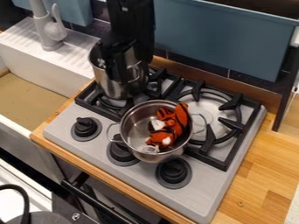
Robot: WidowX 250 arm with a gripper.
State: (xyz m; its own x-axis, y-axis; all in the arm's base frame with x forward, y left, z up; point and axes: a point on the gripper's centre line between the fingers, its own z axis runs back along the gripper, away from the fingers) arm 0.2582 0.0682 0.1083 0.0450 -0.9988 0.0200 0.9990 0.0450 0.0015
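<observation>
At the stove's (201,197) 11 o'clock, the black claw (121,75) hangs by the tall metal pot (109,86) – whether wide, narrow or gripping, I cannot tell. Toward 5 o'clock from it sits a smaller pot (146,154), an orange-and-black plush toy (175,120) inside.

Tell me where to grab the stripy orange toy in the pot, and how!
I'd pinch the stripy orange toy by its raised upper end, coming down from above. That end sits up near the rim of the pot, so it looks easiest to reach, while the pot's wall blocks the sides.
</observation>
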